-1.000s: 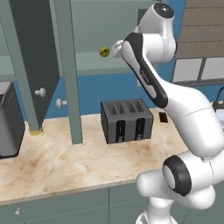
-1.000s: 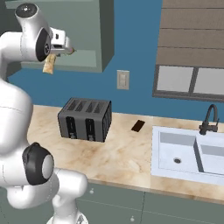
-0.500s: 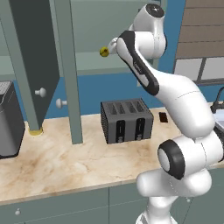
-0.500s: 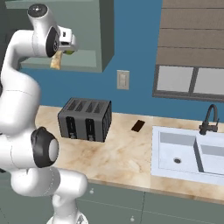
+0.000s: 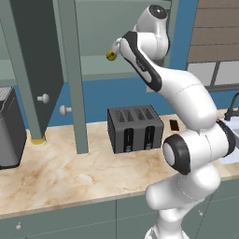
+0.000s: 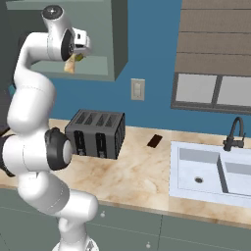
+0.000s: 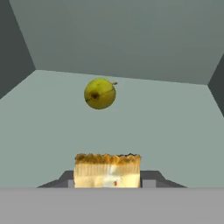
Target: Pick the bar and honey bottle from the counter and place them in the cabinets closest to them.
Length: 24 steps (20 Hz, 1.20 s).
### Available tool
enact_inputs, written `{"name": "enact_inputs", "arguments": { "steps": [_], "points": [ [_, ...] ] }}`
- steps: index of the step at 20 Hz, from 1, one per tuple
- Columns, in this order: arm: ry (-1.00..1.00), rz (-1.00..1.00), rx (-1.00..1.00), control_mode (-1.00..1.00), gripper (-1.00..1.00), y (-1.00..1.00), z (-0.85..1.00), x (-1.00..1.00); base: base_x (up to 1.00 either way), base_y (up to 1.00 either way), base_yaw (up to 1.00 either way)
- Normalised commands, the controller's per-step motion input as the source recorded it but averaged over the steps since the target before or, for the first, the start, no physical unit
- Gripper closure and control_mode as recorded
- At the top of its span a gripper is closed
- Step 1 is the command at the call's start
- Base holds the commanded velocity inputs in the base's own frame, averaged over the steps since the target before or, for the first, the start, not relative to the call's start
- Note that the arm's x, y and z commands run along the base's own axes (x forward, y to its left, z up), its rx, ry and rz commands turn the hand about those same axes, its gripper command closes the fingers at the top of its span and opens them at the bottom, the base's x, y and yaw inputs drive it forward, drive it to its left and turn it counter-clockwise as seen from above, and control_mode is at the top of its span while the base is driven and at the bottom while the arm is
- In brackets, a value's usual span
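Gripper [image 6: 73, 60] raised at the open mouth of the upper cabinet [image 6: 110, 44], jaws closed on the bar [image 7: 107, 170]. In the hand view the golden-tan wrapper stands up between the two dark finger tips, crimped edge uppermost. In the right base view the bar [image 6: 70, 65] hangs tilted below the hand, level with the cabinet's lower shelf.

Inside the cabinet: plain grey-green floor and walls. A small yellowish fruit [image 7: 100, 93] rests on the shelf ahead of the bar, clear of it. The fruit [image 5: 111, 55] also shows in the left base view just beside the wrist.

Cabinet doors [image 5: 39, 70] stand open, round white knobs [image 5: 43, 98] visible on them.

Below: beige marble-patterned counter [image 5: 70, 175] on grey-green base cupboards [image 6: 196, 235]. A black four-slot toaster [image 5: 135, 129] sits mid-counter, directly under the arm. A small dark flat object [image 6: 155, 141] lies on the counter between toaster and sink [image 6: 211, 171]; identity unclear. Sink is white, with a dark faucet [image 6: 234, 135] behind it. At the far left of the counter, a dark appliance [image 5: 10, 128] and a small yellow-capped item [image 5: 38, 139] at the foot of the open door, mostly hidden.

Wall blue, with a pale outlet plate [image 6: 137, 89] and a window [image 6: 215, 90] above the sink.
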Motion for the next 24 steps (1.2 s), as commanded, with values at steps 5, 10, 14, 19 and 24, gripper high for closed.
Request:
{"name": "enact_inputs", "arguments": {
  "steps": [5, 10, 14, 19, 24],
  "points": [
    [-0.03, 0.0, 0.0, -1.0, 1.0, 0.0, 0.0, 0.52, 0.0, 0.0, 0.0],
    [-0.04, -0.01, 0.0, -1.0, 1.0, 0.0, 0.0, 0.5, 0.0, 0.0, 0.0],
    [-0.05, -0.02, 0.0, -1.0, 1.0, 0.0, 0.0, 0.44, 0.0, 0.0, 0.0],
    [-0.03, -0.02, 0.0, -1.0, -1.0, 0.0, 0.0, 0.29, 0.0, 0.0, 0.0],
    [0.0, 0.0, 0.0, -1.0, -1.0, 0.0, 0.0, 0.06, 0.0, 0.0, 0.0]
  ]
}}
